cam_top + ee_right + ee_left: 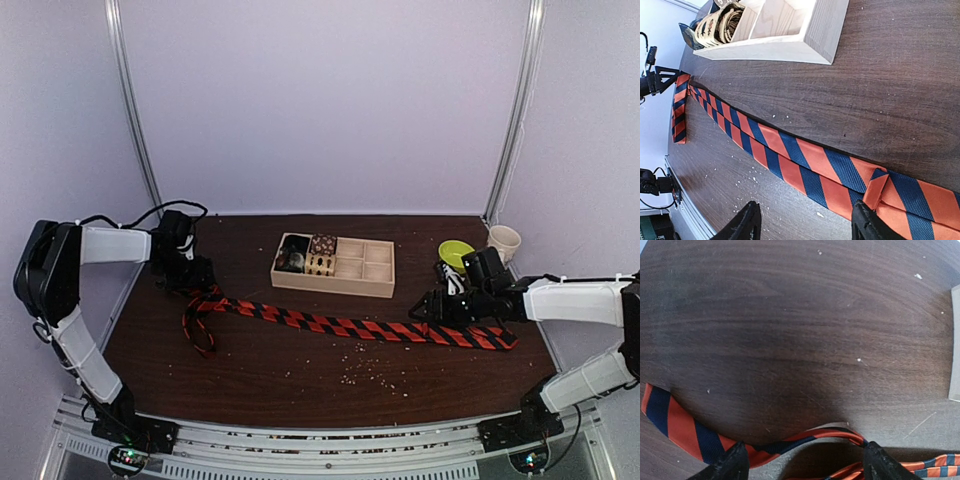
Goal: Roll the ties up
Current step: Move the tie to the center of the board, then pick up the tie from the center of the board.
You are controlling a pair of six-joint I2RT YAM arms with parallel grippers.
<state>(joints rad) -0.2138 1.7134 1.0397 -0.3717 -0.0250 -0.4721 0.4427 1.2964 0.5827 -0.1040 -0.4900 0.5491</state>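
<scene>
I see the tie (350, 325), orange-and-dark diagonal stripes, flat and unrolled across the table (300, 390), wide end right, narrow end looped back on the left.

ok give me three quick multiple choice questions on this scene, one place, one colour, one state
1. Where does the tie lie relative to the tray? A inside it; B on the table, in front of it; C behind it.
2. What colour is the bowl beside the cup? A blue; B red; C yellow-green.
3. What state is the tie in? A stretched out, unrolled; B rolled into a coil; C knotted.
Answers: 1 B, it runs across the wood on the tray's near side. 2 C, the top view shows it yellow-green. 3 A, it lies long across the table.
</scene>
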